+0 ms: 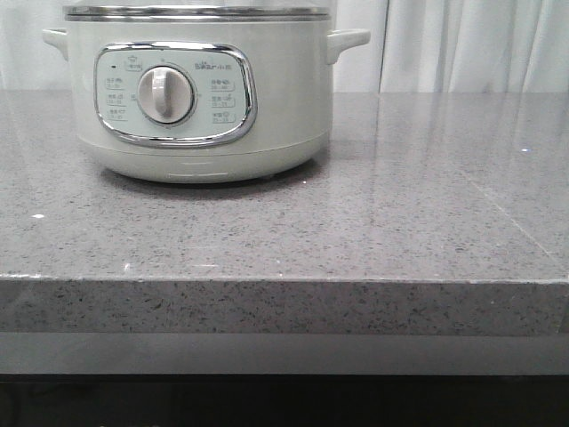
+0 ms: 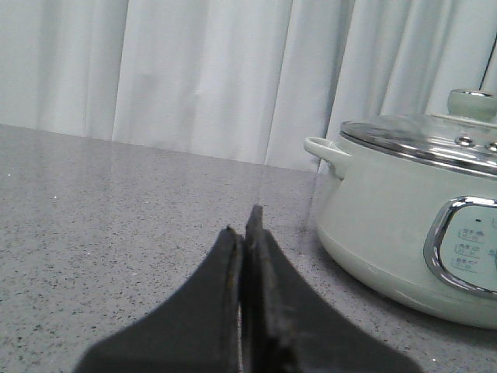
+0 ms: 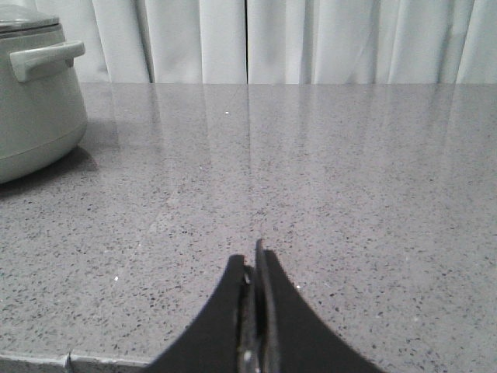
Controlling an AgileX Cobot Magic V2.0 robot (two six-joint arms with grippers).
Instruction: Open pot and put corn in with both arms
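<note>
Front view: the big round pale greenish-white pot [image 1: 200,98], with its chrome-framed panel and silver dial, sits left of centre toward the back of the speckled grey stone countertop [image 1: 400,213]. No corn anywhere.

Left wrist view: glass lid [image 2: 435,136] on the pot, knob up top. The dark left gripper [image 2: 248,229] has its fingers pressed together on nothing.

Right wrist view: the right gripper [image 3: 254,260] is the same, pinched closed and empty, low over the countertop, pot well off to the side.

pot [image 1: 200,98] on table [image 1: 400,222] far-left, lid [image 2: 423,136] on, curtain [image 1: 462,44] prob. behind
</note>
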